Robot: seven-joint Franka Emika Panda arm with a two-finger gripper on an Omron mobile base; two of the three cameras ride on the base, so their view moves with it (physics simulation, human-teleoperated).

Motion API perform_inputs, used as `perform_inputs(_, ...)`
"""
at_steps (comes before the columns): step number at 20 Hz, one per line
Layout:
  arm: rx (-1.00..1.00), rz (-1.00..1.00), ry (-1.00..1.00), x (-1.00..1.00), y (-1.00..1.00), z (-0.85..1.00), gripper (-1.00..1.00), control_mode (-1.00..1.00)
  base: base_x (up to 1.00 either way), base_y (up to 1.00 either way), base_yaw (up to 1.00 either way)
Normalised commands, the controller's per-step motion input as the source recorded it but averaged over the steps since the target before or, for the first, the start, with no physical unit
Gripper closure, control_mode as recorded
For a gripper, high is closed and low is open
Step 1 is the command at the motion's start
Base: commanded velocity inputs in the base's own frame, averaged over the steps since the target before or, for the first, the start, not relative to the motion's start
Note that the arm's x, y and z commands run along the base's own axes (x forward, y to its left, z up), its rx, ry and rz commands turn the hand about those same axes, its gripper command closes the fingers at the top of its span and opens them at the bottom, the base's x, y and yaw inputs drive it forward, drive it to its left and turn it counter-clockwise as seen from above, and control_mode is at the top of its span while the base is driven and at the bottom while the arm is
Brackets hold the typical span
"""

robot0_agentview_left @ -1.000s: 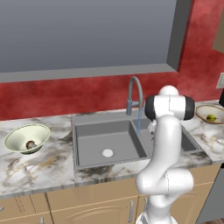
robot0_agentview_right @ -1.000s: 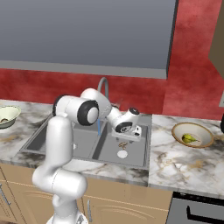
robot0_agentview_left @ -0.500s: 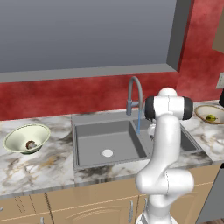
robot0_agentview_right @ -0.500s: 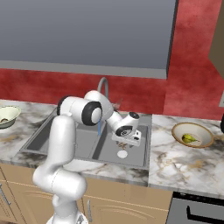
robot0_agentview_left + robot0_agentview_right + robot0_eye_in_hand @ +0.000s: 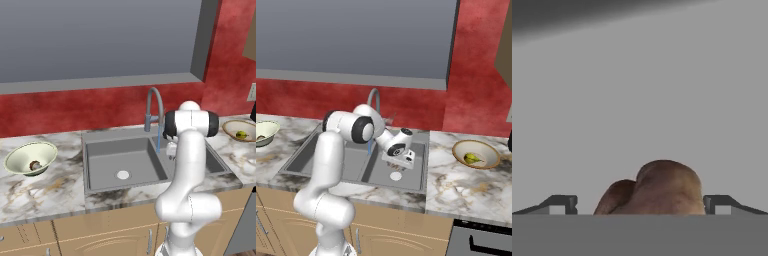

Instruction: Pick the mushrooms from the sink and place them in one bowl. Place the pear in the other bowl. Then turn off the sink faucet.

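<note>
Grey sink [image 5: 421, 150] floor lay under the gripper [image 5: 639, 202], whose fingers [image 5: 562, 204] stood fully apart and empty either side of a brown-capped mushroom [image 5: 662, 187]; it probably needed to sink a little lower and stay centred before closing.

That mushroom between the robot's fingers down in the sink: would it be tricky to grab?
Probably a little. The mushroom has a rounded brown cap, so it may roll or squirt sideways if squeezed off-centre. It looks small and likely light, resting on the smooth grey sink floor, where it could slide. The open gripper straddles it evenly, which should help.
</note>
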Motion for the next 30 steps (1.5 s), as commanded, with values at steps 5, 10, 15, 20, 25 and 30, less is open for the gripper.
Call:
perform_inputs(5,0.00,0.00,0.00,0.15,0.00,-0.21,-1.00,-1.00,0.00,0.00,0.00)
perform_inputs(10,0.00,0.00,-0.04,0.06,0.01,-0.29,1.00,-1.00,0.00,0.00,0.00)
perform_inputs(15,0.00,0.00,0.00,-0.07,0.08,-0.25,1.00,-1.00,0.00,0.00,0.00)
perform_inputs(20,0.00,0.00,-0.03,-0.47,0.10,-0.02,1.00,-1.00,0.00,0.00,0.00)
perform_inputs(25,0.04,0.00,-0.07,-0.17,0.00,0.66,1.00,-1.00,0.00,0.00,0.00)
perform_inputs(30,0.05,0.00,-0.10,-0.18,0.00,0.99,1.00,-1.00,0.00,0.00,0.00)
